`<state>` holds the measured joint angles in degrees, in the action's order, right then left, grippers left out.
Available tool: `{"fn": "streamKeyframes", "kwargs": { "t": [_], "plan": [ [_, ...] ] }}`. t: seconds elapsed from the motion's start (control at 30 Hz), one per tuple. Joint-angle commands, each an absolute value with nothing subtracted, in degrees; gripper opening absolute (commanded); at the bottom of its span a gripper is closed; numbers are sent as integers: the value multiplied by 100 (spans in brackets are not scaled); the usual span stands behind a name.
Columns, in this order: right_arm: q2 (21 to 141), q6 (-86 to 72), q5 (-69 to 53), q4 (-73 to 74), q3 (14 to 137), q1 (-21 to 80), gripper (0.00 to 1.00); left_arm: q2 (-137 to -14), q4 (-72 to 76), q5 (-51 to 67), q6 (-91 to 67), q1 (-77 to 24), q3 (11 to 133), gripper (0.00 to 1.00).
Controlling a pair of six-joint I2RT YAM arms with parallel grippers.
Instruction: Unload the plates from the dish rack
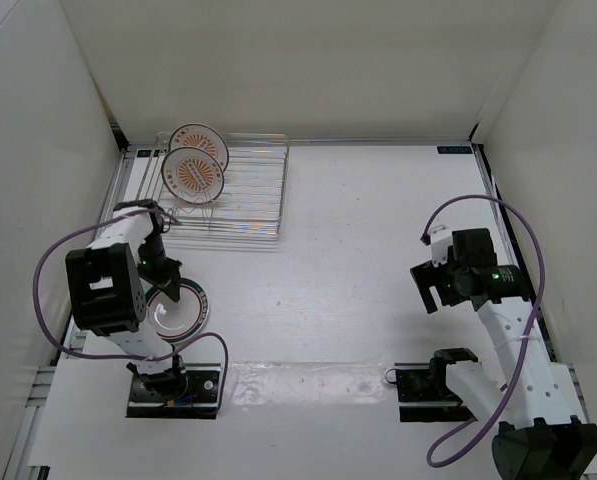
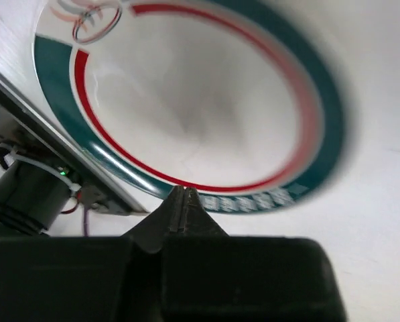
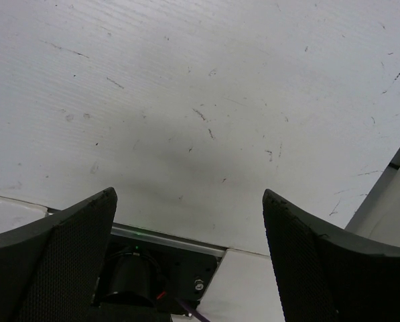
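Two plates with orange sunburst centres stand upright at the left end of the wire dish rack. A third plate, pale in the centre with teal and red rings, lies flat on the table near the left arm's base. In the left wrist view this plate fills the upper left and middle of the frame. My left gripper is shut, its tips pressed together at the plate's near rim with nothing visible between them. It hovers over the plate's left part. My right gripper stands wide open and empty over bare table at the right.
White walls close in the table on the left, back and right. The left arm's base and purple cable sit beside the flat plate. The right arm's base mount shows under the right gripper.
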<state>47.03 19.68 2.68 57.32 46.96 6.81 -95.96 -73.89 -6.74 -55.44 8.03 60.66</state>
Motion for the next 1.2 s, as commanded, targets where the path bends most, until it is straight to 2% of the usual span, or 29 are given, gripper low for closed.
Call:
{"fn": "streamKeyframes", "kwargs": {
  "t": [0.0, 0.07, 0.1, 0.17, 0.2, 0.23, 0.37, 0.53, 0.83, 0.97, 1.17],
  "plan": [
    [4772, 1732, 123, 5932, 4966, 659, 90, -9097, -7551, -1099, -5888, 809, 6924, 2],
    [4799, 1723, 62, 5968, 4992, 650, 90, -8904, -7131, -994, -5845, 817, 7600, 8],
    [4808, 1723, 62, 5968, 4992, 650, 90, -8869, -6876, -610, -5758, 817, 7698, 26],
    [4764, 1749, -158, 5915, 4966, 659, 90, -8850, -5946, -170, -5966, 817, 8119, 47],
    [4746, 1732, -158, 5880, 4940, 659, 90, -8903, -5750, -71, -6029, 817, 8252, 62],
    [4703, 1705, -158, 5845, 4922, 650, 90, -9121, -5539, -36, -6090, 826, 8636, 65],
    [4825, 1617, -211, 5976, 5018, 650, 90, -10446, -6196, 456, -6441, 852, 10708, 68],
    [4843, 1758, -360, 6143, 5089, 633, 90, -11328, -5818, 738, -6872, 852, 11713, 68],
    [4895, 1749, -457, 6495, 5326, 659, 90, -12436, -5353, 800, -7444, 888, 12567, 72],
    [5054, 1749, -457, 6451, 5432, 642, 90, -12358, -4800, 791, -7734, 888, 12296, 75],
    [5352, 1758, -519, 6267, 5546, 668, 90, -12278, -4360, 922, -7971, 905, 12050, 73]
  ]
}}
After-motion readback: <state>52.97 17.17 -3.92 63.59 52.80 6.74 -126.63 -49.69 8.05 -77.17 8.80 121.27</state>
